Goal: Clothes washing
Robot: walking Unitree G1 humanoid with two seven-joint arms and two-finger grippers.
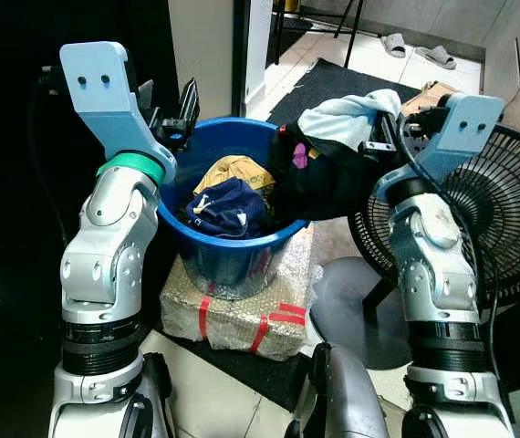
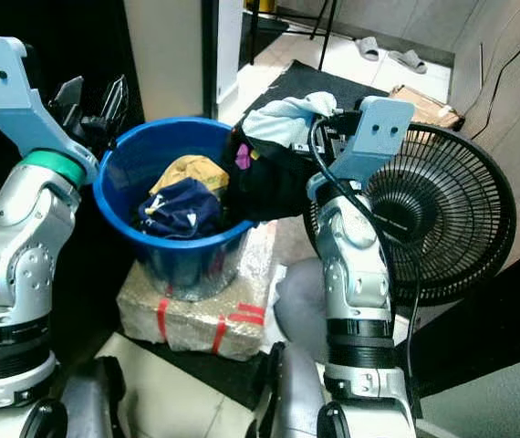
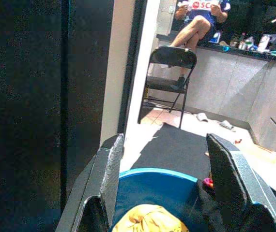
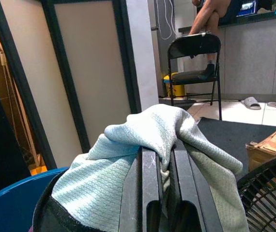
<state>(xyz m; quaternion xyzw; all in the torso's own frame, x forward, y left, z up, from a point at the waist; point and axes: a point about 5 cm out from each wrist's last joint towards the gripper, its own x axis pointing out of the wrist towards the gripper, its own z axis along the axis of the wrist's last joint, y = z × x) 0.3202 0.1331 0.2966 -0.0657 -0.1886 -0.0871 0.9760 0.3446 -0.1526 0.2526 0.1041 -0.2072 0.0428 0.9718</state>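
A blue bucket stands on a bubble-wrapped box and holds a navy garment and a yellow one. My right gripper is shut on a pale green cloth with a black garment hanging below it over the bucket's right rim. My left gripper is open above the bucket's left rim, with nothing between its fingers.
A black floor fan stands close on the right. A dark mat and slippers lie beyond the bucket. A folding chair and a seated person are further back. A dark wall is on the left.
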